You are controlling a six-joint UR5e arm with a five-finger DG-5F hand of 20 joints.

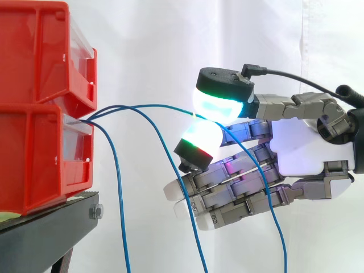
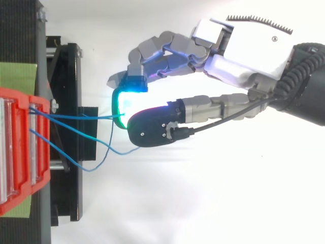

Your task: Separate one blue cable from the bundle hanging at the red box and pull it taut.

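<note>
The robot's hand [image 1: 307, 145] pinched one thin blue cable [image 1: 165, 106] between two glowing green-white fingertip pads [image 1: 219, 102], near the stacked red plastic bins [image 1: 34, 153]. The cable arched gently from the lower bin, and two other blue cables [image 1: 119, 182] hung loose.

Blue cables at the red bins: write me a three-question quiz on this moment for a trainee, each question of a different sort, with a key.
1. True or false: the hand pinches one blue cable between two glowing pads.
2. How many cables come out of the red bins? A two, B three, C five.
3. Fill in: the bins sit on a ___ stand.
Key: 1 true; 2 B; 3 black.
</note>
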